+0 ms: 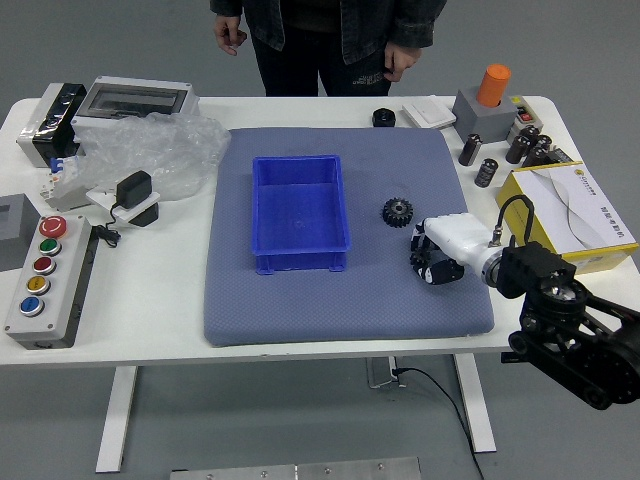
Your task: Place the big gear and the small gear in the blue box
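Observation:
My right hand reaches in from the right, low over the mat, with its fingers curled shut around the small gear. Most of that gear is hidden by the fingers. Just beyond the hand and slightly left, the black big gear lies flat on the mat, not touched by the hand. The blue box stands left of both gears, open at the top, and nothing shows inside it. My left arm is out of view.
A blue-grey mat lies under the box. At the right are a yellow box and black cylinders; at the left, a button panel and plastic wrap. A person stands at the far side, hands hanging off the table.

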Tool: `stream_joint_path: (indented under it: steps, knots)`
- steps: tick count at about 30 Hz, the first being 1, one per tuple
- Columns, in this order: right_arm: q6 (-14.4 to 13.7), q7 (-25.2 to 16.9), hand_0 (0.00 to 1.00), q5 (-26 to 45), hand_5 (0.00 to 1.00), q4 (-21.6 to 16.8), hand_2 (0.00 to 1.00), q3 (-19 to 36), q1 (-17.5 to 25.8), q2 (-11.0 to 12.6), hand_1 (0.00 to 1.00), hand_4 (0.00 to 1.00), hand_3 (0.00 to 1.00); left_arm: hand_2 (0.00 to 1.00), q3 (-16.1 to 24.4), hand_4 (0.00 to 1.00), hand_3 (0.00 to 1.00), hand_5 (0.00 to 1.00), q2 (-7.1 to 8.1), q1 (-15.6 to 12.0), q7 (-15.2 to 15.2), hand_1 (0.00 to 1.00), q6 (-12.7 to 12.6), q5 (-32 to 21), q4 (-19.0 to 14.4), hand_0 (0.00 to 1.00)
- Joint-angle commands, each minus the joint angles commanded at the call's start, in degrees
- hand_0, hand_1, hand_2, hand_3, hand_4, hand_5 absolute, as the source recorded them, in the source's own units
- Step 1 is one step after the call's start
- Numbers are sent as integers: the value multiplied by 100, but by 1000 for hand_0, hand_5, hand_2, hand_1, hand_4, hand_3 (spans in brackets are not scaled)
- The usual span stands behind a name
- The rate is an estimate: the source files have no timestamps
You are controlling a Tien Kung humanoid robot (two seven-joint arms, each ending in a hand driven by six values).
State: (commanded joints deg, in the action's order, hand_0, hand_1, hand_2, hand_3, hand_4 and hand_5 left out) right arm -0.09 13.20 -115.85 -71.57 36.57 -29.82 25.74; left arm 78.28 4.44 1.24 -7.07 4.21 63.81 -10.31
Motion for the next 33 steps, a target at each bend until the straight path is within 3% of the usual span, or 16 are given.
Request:
stream_joint_path:
  steps: [14, 21, 33]
  knots:
    - [-143, -47, 693, 27, 178, 3, 529, 8, 40, 15, 529, 621, 578, 709, -5, 433, 712, 23, 0, -4, 7, 683, 0, -7, 0, 732]
    - [-229, -82, 686, 47, 118, -8, 519, 62, 54, 15, 527, 655, 579, 709, -21, 433, 711, 23, 13, -9, 2, 682, -2, -19, 0, 732]
    - [-276, -87, 683, 76, 113, 1, 517, 94, 104, -5, 525, 674, 577, 709, -21, 434, 713, 22, 24, -12, 2, 681, 2, -11, 0, 732]
